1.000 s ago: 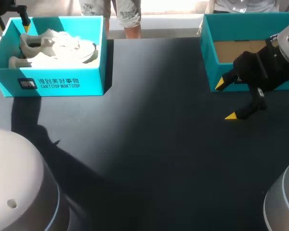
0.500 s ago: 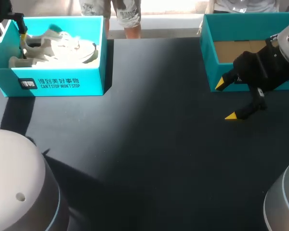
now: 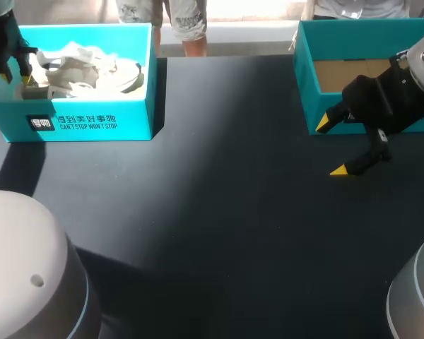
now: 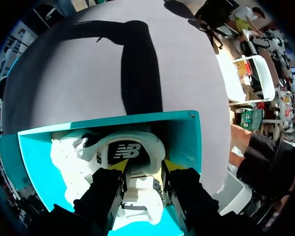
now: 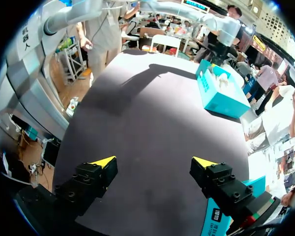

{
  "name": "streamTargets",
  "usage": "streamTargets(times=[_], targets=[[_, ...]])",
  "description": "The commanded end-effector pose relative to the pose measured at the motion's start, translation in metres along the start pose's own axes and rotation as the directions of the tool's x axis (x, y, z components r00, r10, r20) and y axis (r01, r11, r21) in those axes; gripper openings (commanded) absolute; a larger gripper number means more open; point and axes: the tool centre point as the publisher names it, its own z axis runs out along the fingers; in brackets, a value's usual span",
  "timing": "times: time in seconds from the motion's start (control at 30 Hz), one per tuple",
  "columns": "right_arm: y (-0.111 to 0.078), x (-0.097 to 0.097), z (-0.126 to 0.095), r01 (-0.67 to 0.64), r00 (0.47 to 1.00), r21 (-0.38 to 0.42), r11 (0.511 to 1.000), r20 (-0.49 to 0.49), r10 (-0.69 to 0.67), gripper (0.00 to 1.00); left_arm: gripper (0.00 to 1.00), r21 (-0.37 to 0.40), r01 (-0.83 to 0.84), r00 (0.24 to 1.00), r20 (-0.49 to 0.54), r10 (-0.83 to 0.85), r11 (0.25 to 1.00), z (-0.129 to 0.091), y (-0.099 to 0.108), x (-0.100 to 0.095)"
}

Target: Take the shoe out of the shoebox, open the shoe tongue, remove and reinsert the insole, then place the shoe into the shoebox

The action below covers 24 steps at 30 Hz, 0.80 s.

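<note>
Starting from your left pincer (image 4: 145,166), you find it lowered into one end of the open teal cardboard shoebox (image 4: 183,140). It is closing, with its yellow-tipped fingers (image 4: 119,165) spread to either side of the heel end of one white sports shoe (image 4: 69,162), and no clamping shows. From above, that left pincer (image 3: 14,70) sits at the box's left end, and that shoe (image 3: 92,67) lies lengthwise in the shoebox (image 3: 92,123) with its toe toward the right wall. Your right pincer (image 3: 331,147) is released and holds nothing. Its jaws stand wide apart above the bare tabletop, just in front of the second teal cardboard box (image 3: 307,92). In its own view the right pincer (image 5: 153,162) has only table between its tips, a corner of that second box (image 5: 217,216) sits beside one finger, and the shoebox (image 5: 221,93) lies well away across the surface. The surface is a matte black table (image 3: 219,212) with a paler band of light running over it. Count two pincers, two teal boxes and two shoes that you can make out. The left box holds the shoes, and whether anything lies beneath them you cannot tell. The right box shows only its brown cardboard floor. The two boxes stand well apart at the table's far corners.
</note>
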Motion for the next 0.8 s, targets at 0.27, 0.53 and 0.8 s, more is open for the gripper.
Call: streamTargets(times=[0.27, 0.53, 0.8], targets=[[0.0, -0.001, 0.001, 0.0, 1.0, 0.002, 1.0, -0.003, 0.0, 1.0, 0.48, -0.008, 0.022, 1.0, -0.007, -0.022, 1.0, 0.023, 0.013, 0.009], [0.0, -0.001, 0.001, 0.0, 1.0, 0.002, 1.0, -0.003, 0.0, 1.0, 0.53, 0.018, 0.038, 0.999, -0.019, -0.038, 0.999, 0.036, 0.024, 0.011], [0.0, -0.001, 0.001, 0.0, 1.0, 0.002, 1.0, -0.003, 0.0, 1.0, 0.6, 0.056, 0.023, 0.999, -0.037, -0.021, 0.998, 0.054, 0.015, 0.014]])
